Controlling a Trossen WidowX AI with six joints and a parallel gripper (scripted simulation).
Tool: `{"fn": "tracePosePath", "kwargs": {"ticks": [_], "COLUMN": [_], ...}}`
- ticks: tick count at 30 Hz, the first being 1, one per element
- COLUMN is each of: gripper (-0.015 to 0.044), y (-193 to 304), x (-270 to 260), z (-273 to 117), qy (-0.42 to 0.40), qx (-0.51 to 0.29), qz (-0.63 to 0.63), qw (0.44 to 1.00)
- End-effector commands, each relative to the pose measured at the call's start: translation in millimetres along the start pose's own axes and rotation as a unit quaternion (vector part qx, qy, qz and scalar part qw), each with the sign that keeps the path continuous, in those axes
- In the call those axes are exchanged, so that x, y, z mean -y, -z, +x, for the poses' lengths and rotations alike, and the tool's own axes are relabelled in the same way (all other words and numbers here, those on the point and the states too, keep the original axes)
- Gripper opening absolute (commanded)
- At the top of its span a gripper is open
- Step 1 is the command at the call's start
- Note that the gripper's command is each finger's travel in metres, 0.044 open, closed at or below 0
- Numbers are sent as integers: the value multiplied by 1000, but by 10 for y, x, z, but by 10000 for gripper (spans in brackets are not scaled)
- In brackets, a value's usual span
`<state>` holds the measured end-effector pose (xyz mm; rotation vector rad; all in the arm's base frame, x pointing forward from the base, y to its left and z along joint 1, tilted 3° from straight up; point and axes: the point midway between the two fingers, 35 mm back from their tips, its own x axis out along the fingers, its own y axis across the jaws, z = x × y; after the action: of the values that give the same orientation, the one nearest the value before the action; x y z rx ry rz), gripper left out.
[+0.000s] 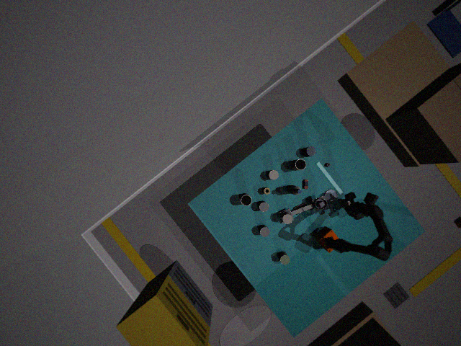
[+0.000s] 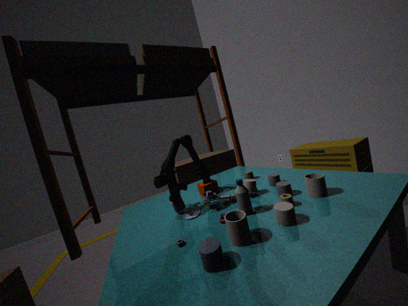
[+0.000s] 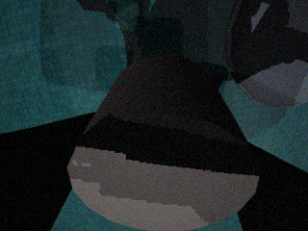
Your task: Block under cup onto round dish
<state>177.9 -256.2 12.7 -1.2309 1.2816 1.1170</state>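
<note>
Currently gripper (image 1: pixel 336 204) (image 2: pixel 176 201) (image 3: pixel 162 130) pinching one cup (image 2: pixel 178 206) (image 3: pixel 161 188); dish (image 1: pixel 330 193) (image 2: pixel 192 215) at its 4 o'clock, exterior view. Other cup (image 1: pixel 287 218) (image 2: pixel 250 185) at balance's (image 1: pixel 302 209) (image 2: pixel 225 197) 8 o'clock end, top view.

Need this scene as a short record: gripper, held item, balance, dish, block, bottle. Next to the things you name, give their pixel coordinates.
gripper: shut on a cup; gripper (image 1: pixel 338 205) (image 2: pixel 176 200) (image 3: pixel 162 130)
held item: pale cup (image 2: pixel 178 206) (image 3: pixel 164 188), off the balance, near the dish
balance: balance (image 1: pixel 302 209) (image 2: pixel 227 197), other cup (image 1: pixel 287 218) (image 2: pixel 250 186) at one end
dish: round dish (image 1: pixel 330 193) (image 2: pixel 191 215), on the teal tabletop (image 1: pixel 323 294) (image 2: pixel 158 269)
block: cannot tell where
bottle: upright bottle (image 1: pixel 295 190) (image 2: pixel 243 200), grey
</note>
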Motion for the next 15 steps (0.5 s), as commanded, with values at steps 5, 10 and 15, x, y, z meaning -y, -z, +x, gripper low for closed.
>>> {"fn": "tracePosePath", "kwargs": {"ticks": [5, 10, 15], "gripper": [0, 0, 79], "y": [-19, -21, 10], "x": [-7, -8, 8], "z": [119, 203, 151], "qy": [-1, -1, 1], "qx": [4, 4, -2], "qz": [-2, -2, 0], "qw": [1000, 1000, 1000]}}
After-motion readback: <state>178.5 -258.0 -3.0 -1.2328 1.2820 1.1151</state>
